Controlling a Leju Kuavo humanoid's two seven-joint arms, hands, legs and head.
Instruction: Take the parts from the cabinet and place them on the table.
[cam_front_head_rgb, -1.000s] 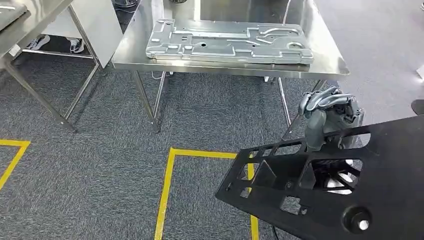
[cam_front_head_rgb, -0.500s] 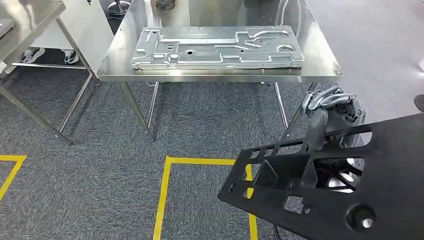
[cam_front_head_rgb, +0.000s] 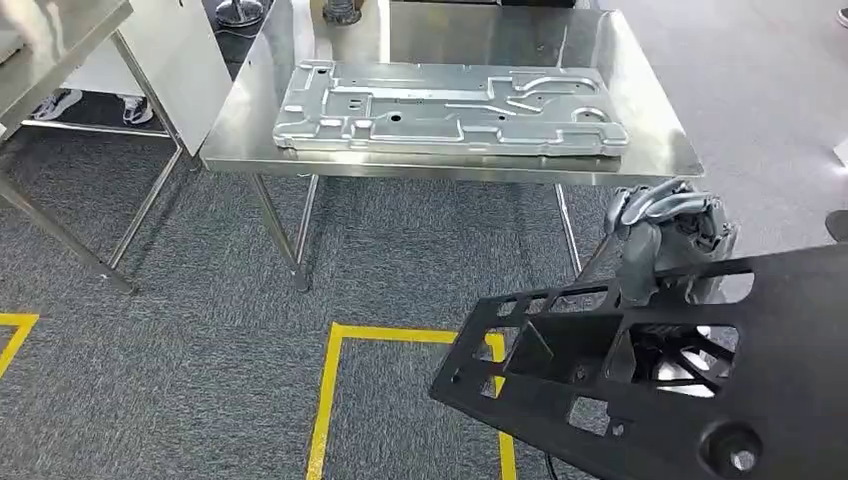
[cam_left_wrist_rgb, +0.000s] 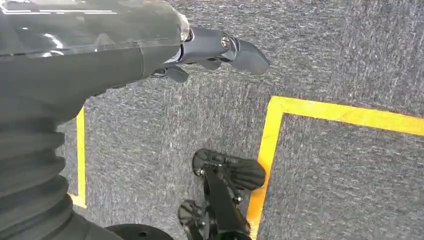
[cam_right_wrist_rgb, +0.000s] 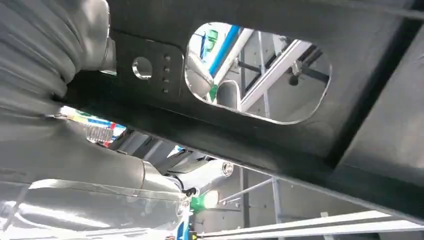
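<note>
Right hand (cam_front_head_rgb: 668, 235) clamped on the black part's (cam_front_head_rgb: 690, 380) far edge, short of the table (cam_front_head_rgb: 650, 120). Left hand (cam_left_wrist_rgb: 220, 50) hanging loose, holding nothing. One-sided grip, so could tilt, or clip the table edge or the silver panel (cam_front_head_rgb: 450, 108) there.

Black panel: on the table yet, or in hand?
In hand. The right robot hand grips the black panel above the carpet, short of the table.

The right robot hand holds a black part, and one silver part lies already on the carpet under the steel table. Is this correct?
Not quite. The silver part lies on top of the steel table, not on the carpet under it; the head view shows this. The right robot hand does hold the black part.
</note>
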